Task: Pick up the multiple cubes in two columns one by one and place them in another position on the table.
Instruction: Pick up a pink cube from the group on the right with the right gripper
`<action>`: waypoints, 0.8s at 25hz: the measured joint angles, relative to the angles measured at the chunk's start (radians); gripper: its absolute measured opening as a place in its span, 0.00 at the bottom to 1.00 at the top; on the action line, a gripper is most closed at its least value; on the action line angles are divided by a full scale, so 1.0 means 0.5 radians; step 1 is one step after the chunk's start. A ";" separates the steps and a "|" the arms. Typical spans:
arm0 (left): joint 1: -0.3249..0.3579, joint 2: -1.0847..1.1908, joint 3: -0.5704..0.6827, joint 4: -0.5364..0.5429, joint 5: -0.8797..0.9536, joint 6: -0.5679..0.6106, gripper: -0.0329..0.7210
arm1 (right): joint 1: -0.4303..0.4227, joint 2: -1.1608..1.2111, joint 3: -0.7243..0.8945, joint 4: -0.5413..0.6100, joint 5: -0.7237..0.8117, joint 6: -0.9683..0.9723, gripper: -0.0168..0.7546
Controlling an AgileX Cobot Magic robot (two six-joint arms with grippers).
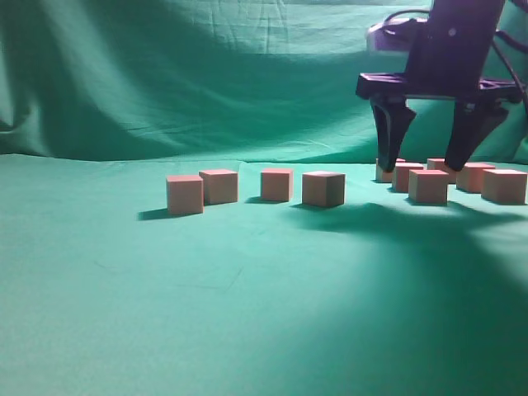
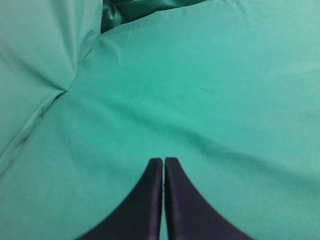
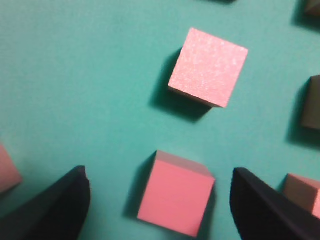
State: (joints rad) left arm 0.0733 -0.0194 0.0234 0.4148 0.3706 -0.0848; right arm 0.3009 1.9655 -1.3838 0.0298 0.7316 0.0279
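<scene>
Several reddish-pink cubes [image 1: 428,186] stand grouped at the right of the green table [image 1: 247,313]. More cubes [image 1: 322,188] stand in a loose row at the middle. My right gripper [image 1: 421,165] hangs open just above the right group, its fingers apart on either side of one cube. From the right wrist, that cube [image 3: 176,197] lies on the cloth between the fingers of the right gripper [image 3: 159,175], touching neither. A second cube [image 3: 208,66] sits beyond it. My left gripper [image 2: 163,160] is shut and empty over bare cloth; the exterior view does not show it.
Other cubes crowd the right gripper: three [image 3: 312,102] at the right edge of the right wrist view and one [image 3: 6,170] at the left edge. A wrinkled green backdrop [image 1: 206,74] hangs behind the table. A cloth fold [image 2: 75,75] lies ahead of the left gripper.
</scene>
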 joint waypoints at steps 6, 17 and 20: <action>0.000 0.000 0.000 0.000 0.000 0.000 0.04 | 0.000 0.073 0.000 -0.004 -0.033 0.000 0.68; 0.000 0.000 0.000 0.000 0.000 0.000 0.04 | -0.001 0.033 -0.012 -0.019 0.113 0.004 0.35; 0.000 0.000 0.000 0.000 0.000 0.000 0.04 | 0.016 -0.110 -0.042 -0.015 0.243 -0.019 0.35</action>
State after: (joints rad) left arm 0.0733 -0.0194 0.0234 0.4148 0.3706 -0.0848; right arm 0.3089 1.9106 -1.4050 0.0221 0.8531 0.0183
